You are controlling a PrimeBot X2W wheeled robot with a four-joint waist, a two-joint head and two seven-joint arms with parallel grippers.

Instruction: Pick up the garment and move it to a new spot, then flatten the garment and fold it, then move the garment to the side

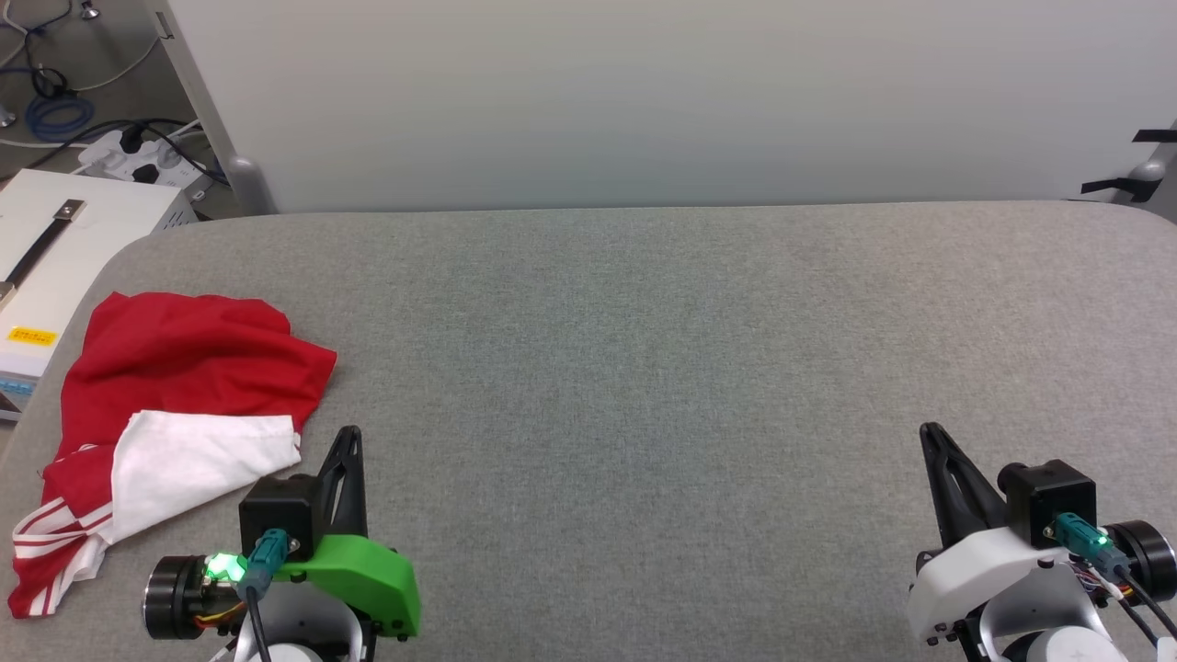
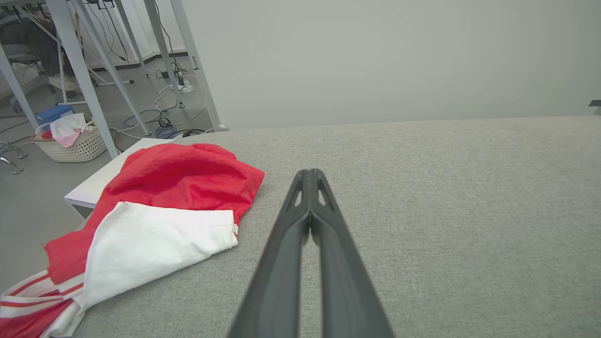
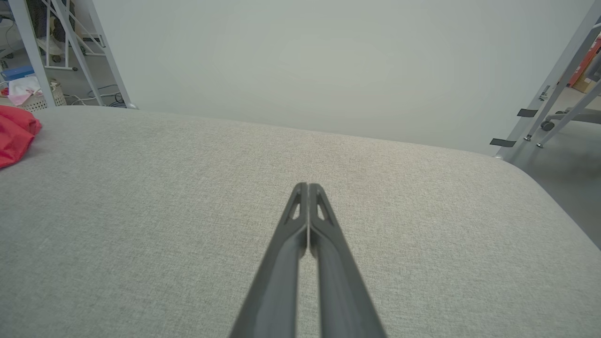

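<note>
Garment [image 1: 188,363], crumpled, red with a white sleeve uppermost and striped trim, lies at the left edge of the grey table [image 1: 644,368], just beside the left gripper [image 1: 349,434]. Right gripper [image 1: 931,430] is well apart, at the near right. Both have their fingers pressed together, holding nothing. The yellow label [image 1: 32,336] on the white box [image 1: 64,239] is too small to read.
</note>
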